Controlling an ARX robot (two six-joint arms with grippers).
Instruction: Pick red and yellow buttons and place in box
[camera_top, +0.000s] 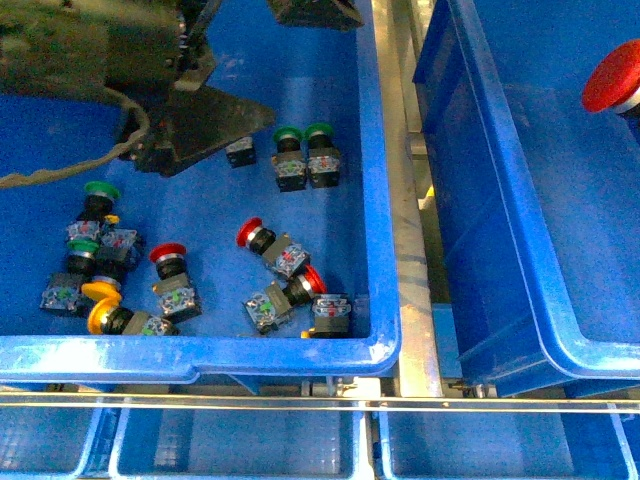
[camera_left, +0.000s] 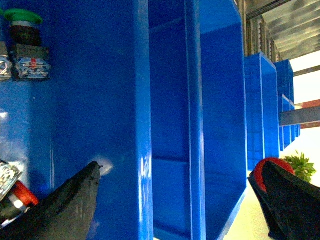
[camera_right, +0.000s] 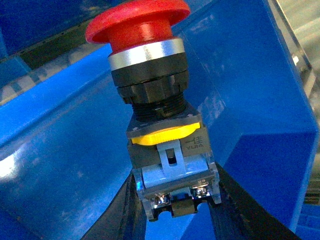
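Note:
My right gripper (camera_right: 177, 212) is shut on the grey-blue contact block of a red button (camera_right: 137, 25), cap pointing away from the jaws. In the front view only its red cap (camera_top: 612, 76) shows, over the large deep blue box (camera_top: 500, 230) at the right. Loose in the left bin (camera_top: 385, 330) lie three red buttons (camera_top: 250, 233) (camera_top: 168, 254) (camera_top: 313, 280) and at least two yellow buttons (camera_top: 100, 305). My left gripper (camera_top: 195, 125) is open and empty above that bin's far part. In the left wrist view it (camera_left: 182, 200) faces a bin wall.
Green-capped switches (camera_top: 288, 135) (camera_top: 319, 131) (camera_top: 101, 190) lie among the red and yellow ones. A metal rail (camera_top: 410, 250) runs between the two bins. Smaller blue bins (camera_top: 230, 440) sit below the front edge. A green switch (camera_left: 22, 17) shows in the left wrist view.

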